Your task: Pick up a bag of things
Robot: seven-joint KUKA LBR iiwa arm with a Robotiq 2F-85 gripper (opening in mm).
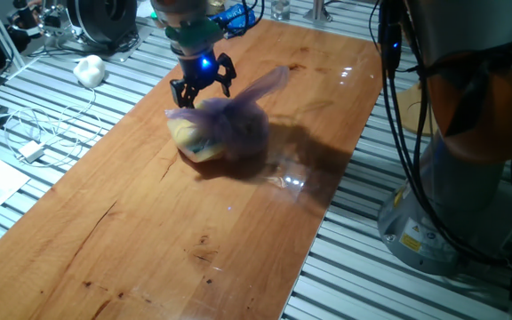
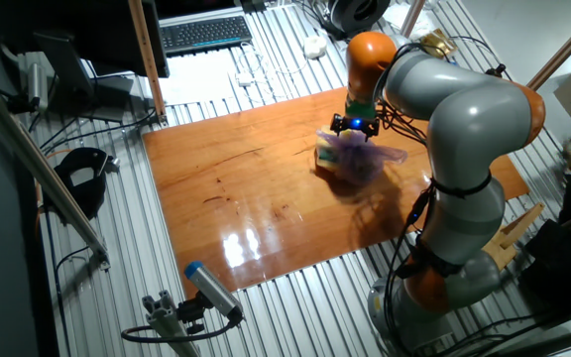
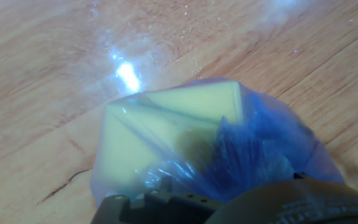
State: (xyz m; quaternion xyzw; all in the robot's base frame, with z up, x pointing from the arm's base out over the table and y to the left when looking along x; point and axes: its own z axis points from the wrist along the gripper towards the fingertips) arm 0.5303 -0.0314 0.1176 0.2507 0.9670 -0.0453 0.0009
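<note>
purple bag of things [image 1: 223, 126]: one | wooden table [image 1: 149, 231]: one | jaws: spread wide above bag

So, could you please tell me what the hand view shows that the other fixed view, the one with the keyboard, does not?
Only the hand view shows detail: a pale yellow block inside the bag, crinkled purple film over it, and wood grain right beneath. Only the other fixed view shows the surroundings: the whole arm, the gripper just above the bag, a keyboard, and the table edge to edge. Both show the purple bag resting on the wooden table.
</note>
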